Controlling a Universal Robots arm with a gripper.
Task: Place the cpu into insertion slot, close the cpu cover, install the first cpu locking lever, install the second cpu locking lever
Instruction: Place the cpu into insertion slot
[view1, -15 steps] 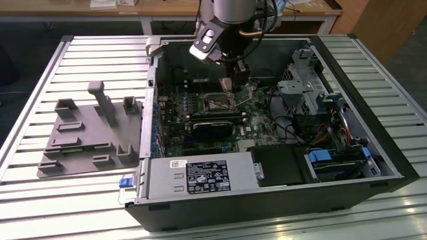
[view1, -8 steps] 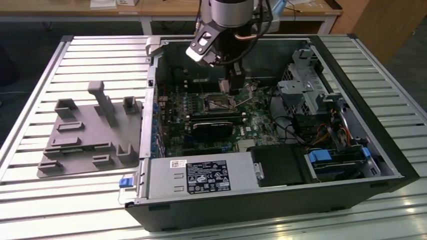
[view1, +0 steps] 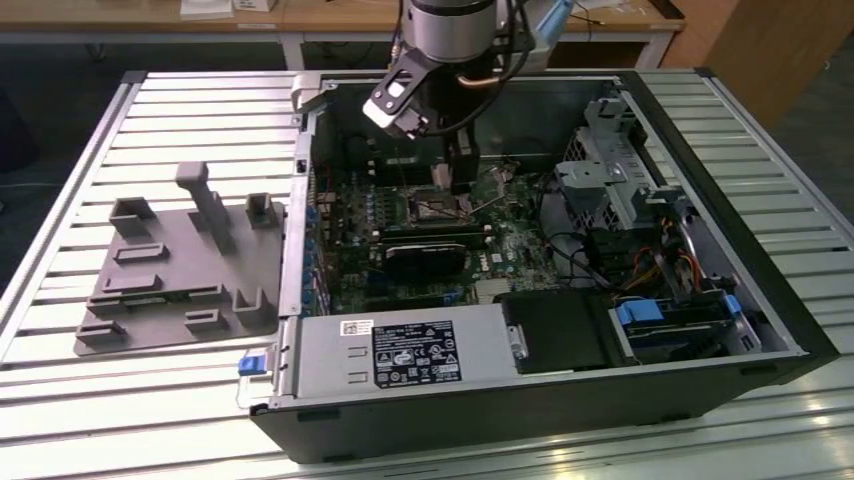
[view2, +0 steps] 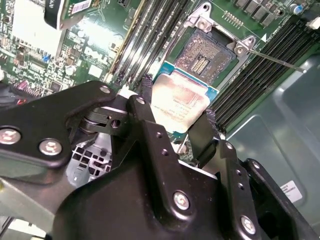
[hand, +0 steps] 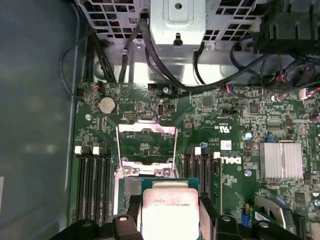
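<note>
In the second wrist view, the gripper (view2: 176, 107) has its two black fingers (view2: 146, 95) pressed against opposite edges of the cpu (view2: 186, 92), gripping the silver-topped chip flat between them. Just beyond the fingertips lies the insertion slot (view2: 207, 52), its dark contact field uncovered, with the chip overlapping the slot's near edge and not seated. Past the slot, in the first wrist view, the cpu cover (hand: 146, 131) stands flipped open, green board showing through its frame. Farther off, black cables (hand: 150, 55) run up to a perforated metal cage (hand: 177, 20).
</note>
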